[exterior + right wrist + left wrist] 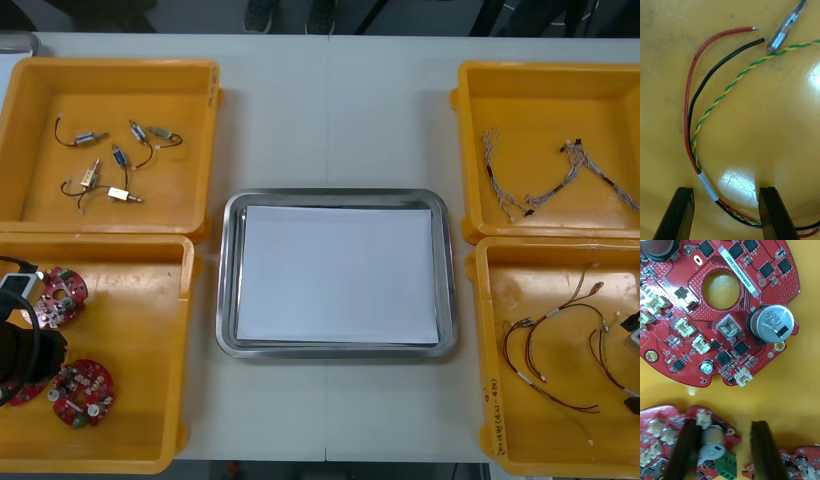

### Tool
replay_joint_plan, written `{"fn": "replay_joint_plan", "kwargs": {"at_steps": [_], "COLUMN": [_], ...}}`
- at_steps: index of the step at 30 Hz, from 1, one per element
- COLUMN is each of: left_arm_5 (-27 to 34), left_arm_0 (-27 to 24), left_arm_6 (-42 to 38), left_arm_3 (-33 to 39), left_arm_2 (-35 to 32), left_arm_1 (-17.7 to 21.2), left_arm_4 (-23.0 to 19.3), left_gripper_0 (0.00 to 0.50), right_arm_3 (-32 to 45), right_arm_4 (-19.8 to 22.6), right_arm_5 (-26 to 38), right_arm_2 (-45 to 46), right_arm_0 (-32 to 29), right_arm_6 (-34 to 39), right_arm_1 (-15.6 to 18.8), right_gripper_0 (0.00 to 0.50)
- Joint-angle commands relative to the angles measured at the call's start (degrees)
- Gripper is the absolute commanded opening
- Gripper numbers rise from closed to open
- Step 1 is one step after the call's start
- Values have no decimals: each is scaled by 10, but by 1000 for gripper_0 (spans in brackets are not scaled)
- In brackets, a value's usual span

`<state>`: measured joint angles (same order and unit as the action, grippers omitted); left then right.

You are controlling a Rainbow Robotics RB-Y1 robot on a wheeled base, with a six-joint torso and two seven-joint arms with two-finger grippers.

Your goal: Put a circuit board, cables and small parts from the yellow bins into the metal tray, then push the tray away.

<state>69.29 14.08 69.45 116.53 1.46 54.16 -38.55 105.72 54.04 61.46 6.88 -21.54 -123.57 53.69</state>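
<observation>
The left gripper [725,424] hung open astride a board's [670,418] edge in the near left bin [140,330] and the right gripper [726,189] open around a cable [708,186] in the near right bin [472,350], each seemingly set to close and lift, with the tray [228,290] waiting between the bins.

The right gripper [726,189] ends in two flat black fingers [680,215] with squared tips, matte faces and a paler bevelled edge. The left gripper [725,424] bears a like pair of black fingers [762,450], slab-shaped and narrowing slightly toward the tip. Behind that hand, the left arm [22,352] is a rounded black housing carrying a small white-and-grey block [18,288] and a thin looped black cable [38,320].
</observation>
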Motion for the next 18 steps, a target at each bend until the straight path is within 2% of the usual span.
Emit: {"fn": "replay_joint_plan", "kwargs": {"at_steps": [1,18], "left_arm_5": [-6,-5], "left_arm_0": [17,14], "left_arm_6": [22,27], "left_arm_3": [1,1], "left_arm_2": [6,-12], "left_arm_1": [-7,-7], "left_arm_4": [7,4], "left_gripper_0": [4,0], "right_arm_3": [-4,-4], "right_arm_4": [0,5], "right_arm_5": [-10,-20], "right_arm_2": [-10,-15], "right_arm_0": [0,-12], "right_arm_6": [-17,-18], "right_arm_1": [22,22], "right_gripper_0": [500,500]}}
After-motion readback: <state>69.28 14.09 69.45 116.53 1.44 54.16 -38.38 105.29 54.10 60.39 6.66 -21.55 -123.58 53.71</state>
